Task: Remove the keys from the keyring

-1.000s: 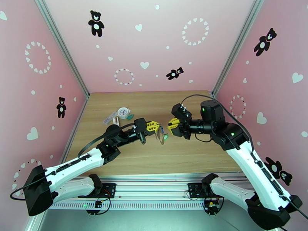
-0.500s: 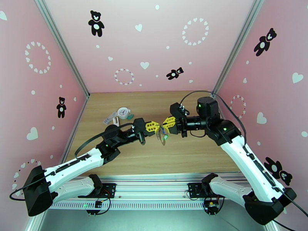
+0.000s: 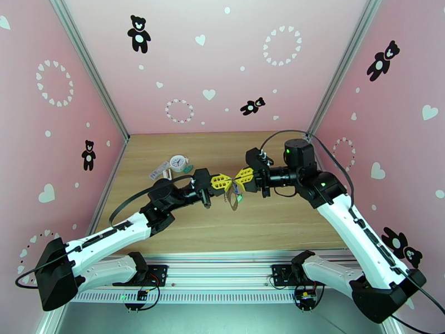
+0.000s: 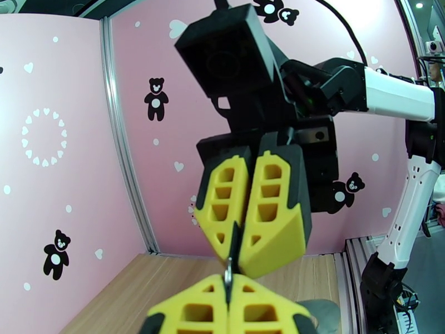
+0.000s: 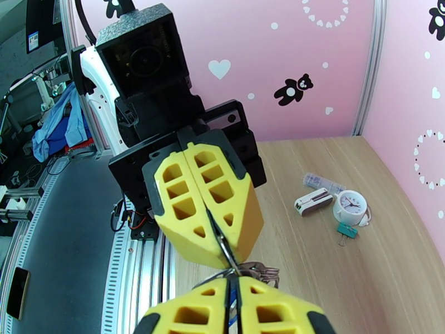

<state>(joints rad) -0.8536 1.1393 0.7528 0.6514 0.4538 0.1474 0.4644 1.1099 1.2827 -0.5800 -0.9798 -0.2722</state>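
Two arms are stretched over one wooden surface (image 3: 222, 229) so that their two tools meet tip to tip above its middle. The left tool (image 3: 225, 183) is fully closed, its yellow fingers (image 5: 208, 212) pressed together on a thin wire loop of the keyring (image 3: 233, 197). That single mauve-brown piece hangs just under both tools, clear of the surface. The right tool (image 3: 240, 177) is closed to a narrow slit on the metal rings (image 5: 253, 269) bunched where the two tools touch. A blue sliver (image 5: 234, 307) is seen in that slit. Whether a key is pinched there cannot be told, and the keys are too small to be counted. Each tool blocks the other wrist camera's sight of the grasp. Behind the left tool and well apart from it, four small things lie on the surface: one white alarm clock, one white-and-dark stapler (image 5: 313, 201), one clear strip (image 5: 322, 182) and one teal clip (image 5: 347, 230).
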